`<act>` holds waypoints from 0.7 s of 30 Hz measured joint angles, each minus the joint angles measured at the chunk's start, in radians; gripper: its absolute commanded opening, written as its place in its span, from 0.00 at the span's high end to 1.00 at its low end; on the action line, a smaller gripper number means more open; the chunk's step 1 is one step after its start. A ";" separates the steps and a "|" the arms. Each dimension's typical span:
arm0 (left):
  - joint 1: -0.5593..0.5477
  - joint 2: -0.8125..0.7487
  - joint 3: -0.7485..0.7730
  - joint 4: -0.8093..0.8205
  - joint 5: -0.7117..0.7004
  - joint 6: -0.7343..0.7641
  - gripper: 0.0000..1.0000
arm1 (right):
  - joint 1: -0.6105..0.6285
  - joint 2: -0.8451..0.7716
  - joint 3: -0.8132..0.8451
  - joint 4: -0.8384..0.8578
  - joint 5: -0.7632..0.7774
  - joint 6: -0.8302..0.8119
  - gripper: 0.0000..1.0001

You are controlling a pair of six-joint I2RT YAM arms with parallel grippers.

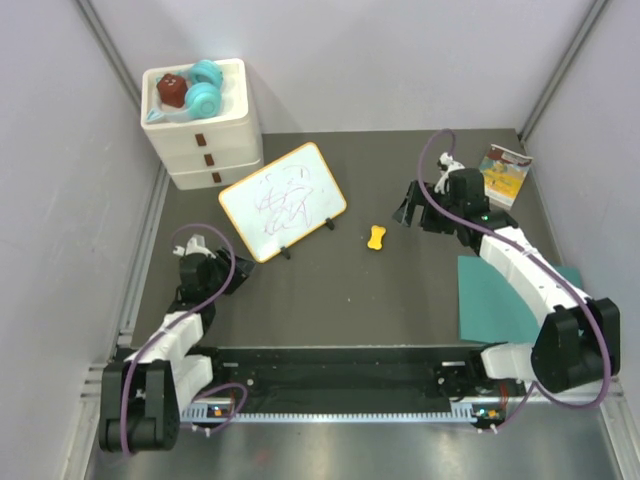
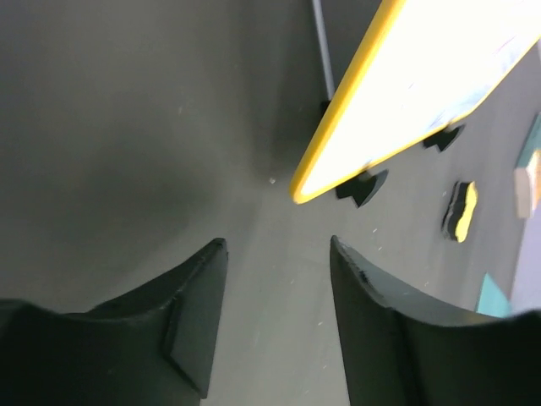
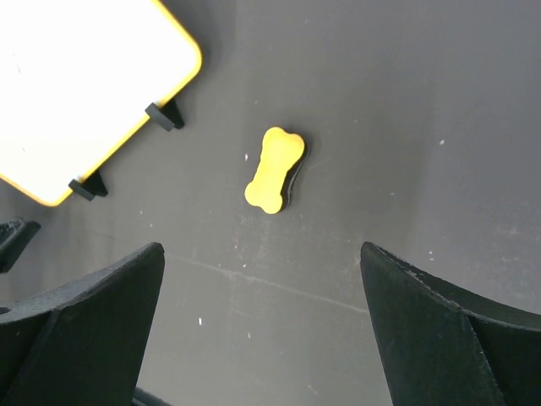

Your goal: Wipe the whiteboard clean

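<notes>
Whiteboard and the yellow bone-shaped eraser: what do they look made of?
Whiteboard: smooth glossy white panel, glaring bright in the wrist views, probably coated board; its yellow rim looks like moulded plastic. Eraser: matte yellow top over a dark layer, likely foam or plastic on felt; cannot tell for sure.

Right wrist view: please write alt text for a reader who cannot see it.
A small yellow bone-shaped eraser with a dark underside lies on the dark grey table, ahead of the right gripper, whose black fingers stand wide open. At upper left is a corner of the white, yellow-framed whiteboard on black feet.
</notes>
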 measured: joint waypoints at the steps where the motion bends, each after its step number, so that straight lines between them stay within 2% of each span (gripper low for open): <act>1: 0.000 0.002 0.000 0.009 -0.001 -0.002 0.48 | 0.000 0.019 0.008 0.006 -0.012 0.000 0.05; 9: 0.002 0.107 -0.003 0.098 0.005 -0.003 0.46 | 0.000 0.084 0.013 0.021 -0.076 0.016 0.06; 13: 0.002 0.150 -0.031 0.186 0.020 -0.014 0.49 | 0.008 0.101 0.018 0.022 -0.085 0.019 0.09; 15: 0.003 0.167 -0.047 0.221 0.024 -0.025 0.57 | 0.019 0.121 0.026 0.019 -0.085 0.021 0.10; 21: 0.003 0.257 -0.057 0.332 0.032 -0.039 0.59 | 0.074 0.203 0.096 0.004 -0.077 0.027 0.12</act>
